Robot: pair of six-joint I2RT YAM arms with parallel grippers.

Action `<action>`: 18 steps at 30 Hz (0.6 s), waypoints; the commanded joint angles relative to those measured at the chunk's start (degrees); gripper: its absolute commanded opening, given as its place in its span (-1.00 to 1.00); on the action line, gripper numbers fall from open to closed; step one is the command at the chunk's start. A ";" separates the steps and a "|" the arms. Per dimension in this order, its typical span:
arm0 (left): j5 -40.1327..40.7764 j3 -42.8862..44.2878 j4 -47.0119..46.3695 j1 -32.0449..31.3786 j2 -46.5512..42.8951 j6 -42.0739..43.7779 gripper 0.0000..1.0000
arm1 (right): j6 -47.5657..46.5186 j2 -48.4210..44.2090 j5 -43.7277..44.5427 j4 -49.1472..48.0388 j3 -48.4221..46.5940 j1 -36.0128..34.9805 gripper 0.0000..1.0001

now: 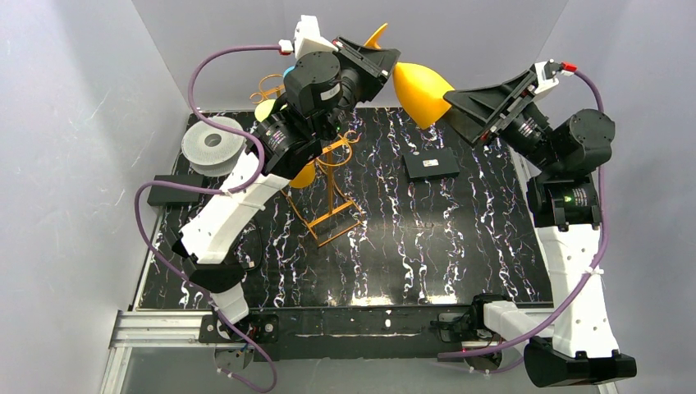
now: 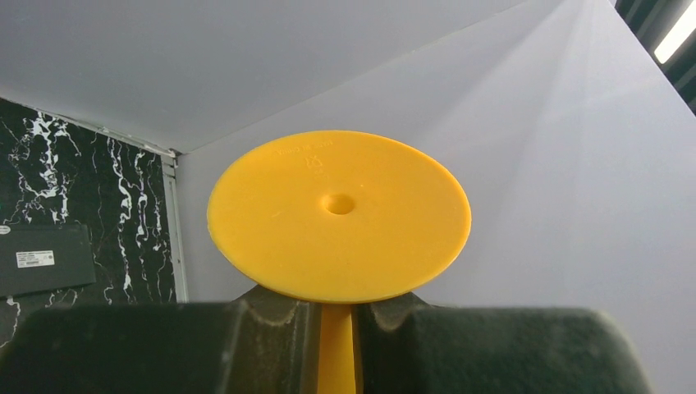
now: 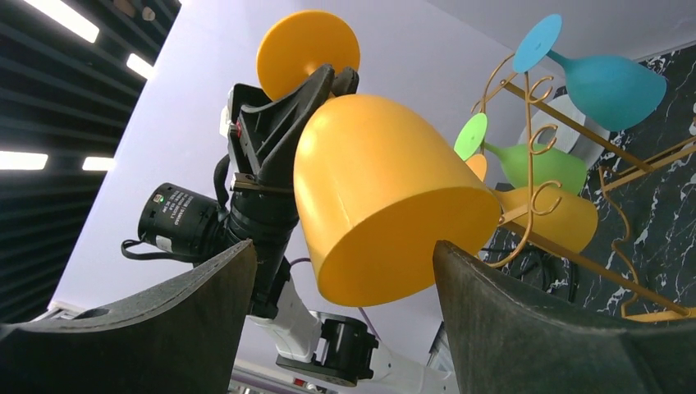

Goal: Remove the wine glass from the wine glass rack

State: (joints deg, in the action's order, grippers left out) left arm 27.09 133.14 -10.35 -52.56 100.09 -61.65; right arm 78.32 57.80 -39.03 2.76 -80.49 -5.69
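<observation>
My left gripper (image 1: 384,61) is raised above the table's back edge, shut on the stem (image 2: 336,345) of a yellow wine glass (image 1: 420,89). That glass is clear of the wine glass rack, its round foot (image 2: 338,215) past the fingers and its bowl (image 3: 386,197) pointing right. My right gripper (image 1: 458,115) stands open at the bowl's rim, one finger (image 3: 164,328) on each side, apart from it. The orange-gold wine glass rack (image 1: 328,185) stands left of centre. A teal glass (image 3: 607,82), a green glass (image 3: 542,164) and another yellow glass (image 3: 550,217) hang on it.
A white filament spool (image 1: 212,146) sits at the back left, with a flat black box (image 1: 174,189) beside it. Another flat black box (image 1: 431,164) lies right of the rack. White walls close in the table on three sides.
</observation>
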 commanded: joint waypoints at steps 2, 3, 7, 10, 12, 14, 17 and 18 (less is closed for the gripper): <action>2.94 2.53 -6.62 0.68 0.33 -1.16 -1.00 | 0.05 -0.15 2.92 -5.06 -2.66 -0.19 0.71; 2.96 2.62 -6.71 0.64 0.48 -1.27 -1.00 | 0.05 -0.10 2.93 -5.52 -2.61 -0.19 0.71; 3.05 2.65 -7.02 0.70 0.80 -1.70 -1.00 | 0.05 0.15 2.66 -6.61 -2.65 -0.20 0.71; 3.14 2.71 -7.45 0.68 1.10 -2.02 -1.00 | 0.05 0.06 2.71 -6.89 -2.79 -0.19 0.71; 3.14 2.74 -7.70 0.70 1.30 -2.17 -1.00 | 0.05 0.07 2.65 -6.92 -2.94 -0.19 0.71; 3.18 2.87 -7.86 0.70 1.57 -2.39 -1.00 | 0.05 0.10 2.68 -6.83 -2.92 -0.18 0.71; 3.10 3.13 -8.01 0.70 2.00 -2.51 -1.00 | 0.05 -0.04 2.74 -6.55 -2.88 -0.19 0.71; 3.14 3.09 -7.99 0.70 2.03 -2.47 -1.00 | 0.05 -0.04 2.78 -6.55 -2.84 -0.24 0.71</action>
State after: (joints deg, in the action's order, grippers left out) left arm 27.88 133.64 -12.21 -52.21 103.24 -63.70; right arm 78.32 58.15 -37.01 -0.21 -80.88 -5.72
